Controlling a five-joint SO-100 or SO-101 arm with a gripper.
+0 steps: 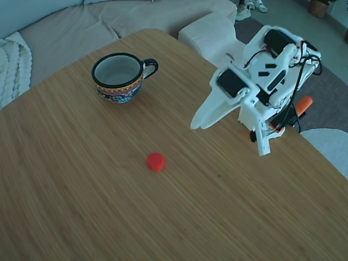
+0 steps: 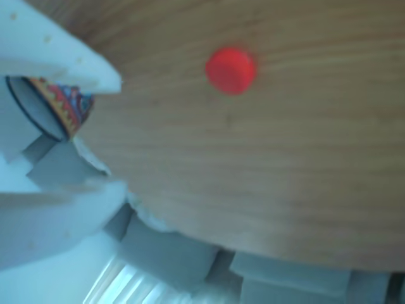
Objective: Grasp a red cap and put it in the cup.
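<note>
The red cap lies flat on the wooden table, near its middle. The cup stands upright at the back left, black rim and handle, patterned band, nothing visible inside. My white gripper hangs over the table's right part, pointing left and down, well right of the cap and apart from it. In the other view the fingers stand apart, so my gripper is open with nothing held. A slice of the cup shows between them, and the cap lies blurred beyond the tips.
A pale sofa runs behind the table, with a knitted blanket at the left. An orange clamp handle and black cables sit by the arm's base at the table's right edge.
</note>
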